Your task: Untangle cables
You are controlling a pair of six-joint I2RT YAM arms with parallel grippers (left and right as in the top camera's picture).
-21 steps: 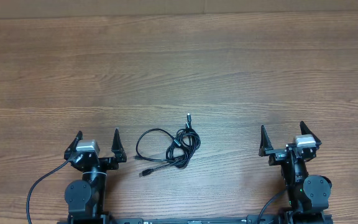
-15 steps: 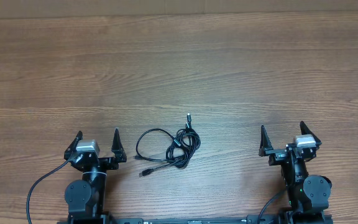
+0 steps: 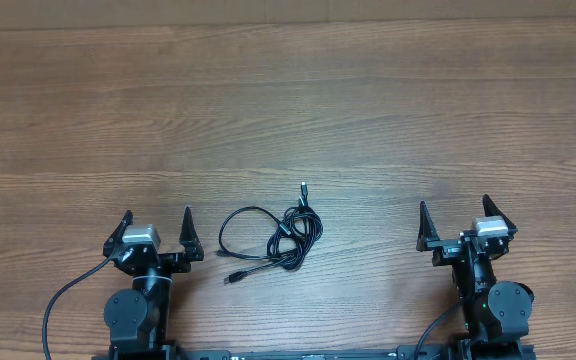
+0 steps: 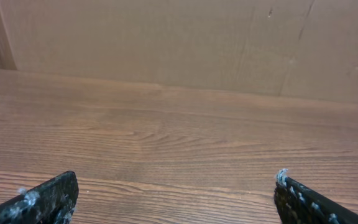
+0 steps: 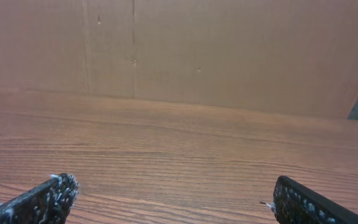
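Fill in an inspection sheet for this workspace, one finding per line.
Surface: wood-grain table.
Job's things: black cable bundle, looped and tangled, lying between the two arms; far plug sticks out away from the arms, near plug lies on the left arm's side.
Clutter: nothing seen.
Grippers: left gripper and right gripper both open, empty, apart from the bundle.
Cables: thick left arm wire curves out from the base; right arm wire does likewise.
Surroundings: cardboard wall behind the table.
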